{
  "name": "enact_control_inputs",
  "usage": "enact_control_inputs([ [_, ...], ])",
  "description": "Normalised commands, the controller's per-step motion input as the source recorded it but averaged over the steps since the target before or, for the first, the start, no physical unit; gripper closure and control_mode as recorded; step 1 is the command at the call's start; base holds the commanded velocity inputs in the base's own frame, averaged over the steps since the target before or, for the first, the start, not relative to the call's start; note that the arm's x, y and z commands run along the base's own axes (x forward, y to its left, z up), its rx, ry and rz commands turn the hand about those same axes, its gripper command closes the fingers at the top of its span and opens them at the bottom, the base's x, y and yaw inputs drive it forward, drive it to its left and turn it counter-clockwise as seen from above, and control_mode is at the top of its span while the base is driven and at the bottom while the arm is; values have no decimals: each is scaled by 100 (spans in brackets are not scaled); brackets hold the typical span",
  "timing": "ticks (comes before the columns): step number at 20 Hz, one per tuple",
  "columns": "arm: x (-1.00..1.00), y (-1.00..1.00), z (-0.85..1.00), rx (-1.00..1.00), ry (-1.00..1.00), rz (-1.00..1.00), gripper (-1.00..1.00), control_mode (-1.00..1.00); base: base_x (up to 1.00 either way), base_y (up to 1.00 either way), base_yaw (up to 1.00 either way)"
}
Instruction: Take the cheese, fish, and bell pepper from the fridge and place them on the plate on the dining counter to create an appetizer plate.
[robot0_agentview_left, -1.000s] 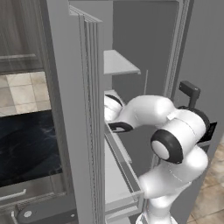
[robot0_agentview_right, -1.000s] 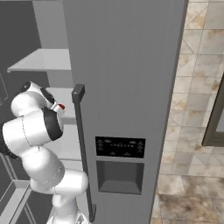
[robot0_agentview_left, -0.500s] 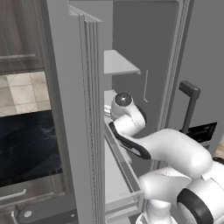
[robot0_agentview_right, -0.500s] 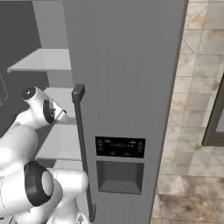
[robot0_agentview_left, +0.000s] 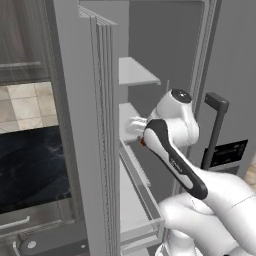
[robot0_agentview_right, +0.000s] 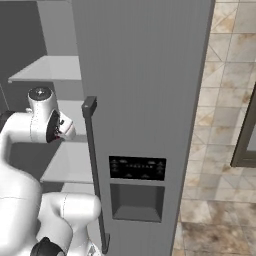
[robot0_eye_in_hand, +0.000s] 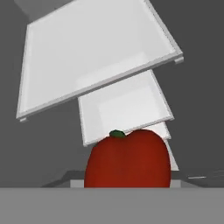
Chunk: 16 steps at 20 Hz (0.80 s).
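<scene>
Your arm is reaching between the open door's edge and the fridge (robot0_agentview_right: 150, 75) wall, little side room. Bell pepper (robot0_eye_in_hand: 127, 159) is sitting at the end effector, pale shelves (robot0_eye_in_hand: 100, 57) stacked beyond. Can't tell whether the end effector is gripping it.

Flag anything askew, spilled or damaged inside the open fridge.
Nothing stands out. The pale grey fridge shelves look intact and unstained, with no spill on them. The rounded dark-red bell pepper, green stem up, looks whole and sits close before the hand camera.
</scene>
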Motion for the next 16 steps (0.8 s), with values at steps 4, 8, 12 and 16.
enact_control_inputs([
  [4,-92,0,19,0,23,25,100,-100,0,0,0],
  [8,-50,0,0,-2,16,15,100,-100,0,0,0],
  [12,-8,0,0,-6,7,1,100,-100,0,0,0],
  [16,0,0,0,-4,3,0,100,-100,0,0,0],
])
